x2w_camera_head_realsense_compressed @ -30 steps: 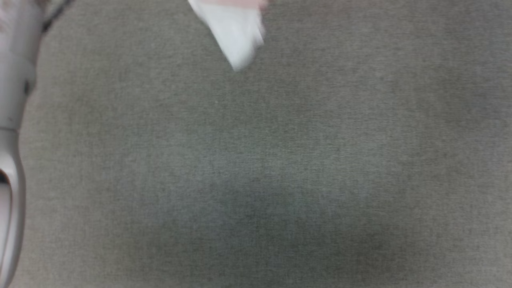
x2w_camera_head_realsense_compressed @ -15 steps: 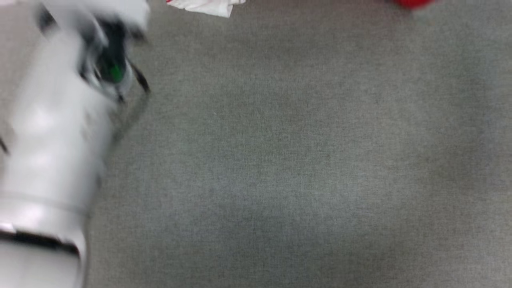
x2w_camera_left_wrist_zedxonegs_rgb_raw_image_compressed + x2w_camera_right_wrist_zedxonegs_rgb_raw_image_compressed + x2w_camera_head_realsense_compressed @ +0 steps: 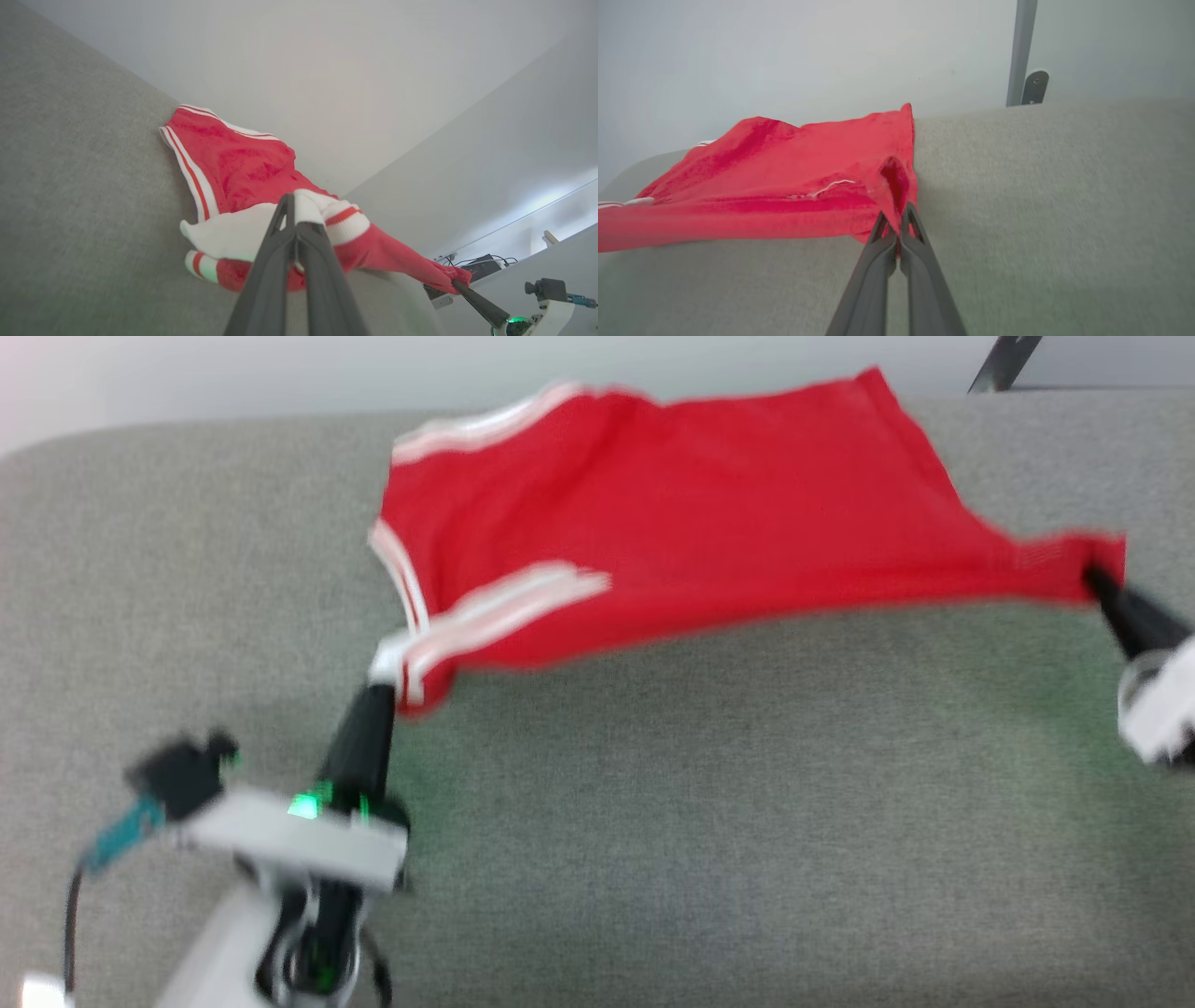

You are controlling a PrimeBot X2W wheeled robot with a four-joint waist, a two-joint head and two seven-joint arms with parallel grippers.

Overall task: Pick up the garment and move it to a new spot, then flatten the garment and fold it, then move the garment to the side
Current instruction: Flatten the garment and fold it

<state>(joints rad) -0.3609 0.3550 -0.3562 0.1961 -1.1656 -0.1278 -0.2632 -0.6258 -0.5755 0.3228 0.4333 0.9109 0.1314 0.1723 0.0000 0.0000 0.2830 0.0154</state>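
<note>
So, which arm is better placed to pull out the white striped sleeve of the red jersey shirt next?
Left, probably. The left gripper is shut on the white striped cuff of the red jersey shirt; the right gripper pinches a plain red corner opposite.

Red garment (image 3: 728,513), white-and-red striped trim, white sleeve; spread wide, near corners lifted, pulled taut, far edge resting on table (image 3: 653,849).
</note>
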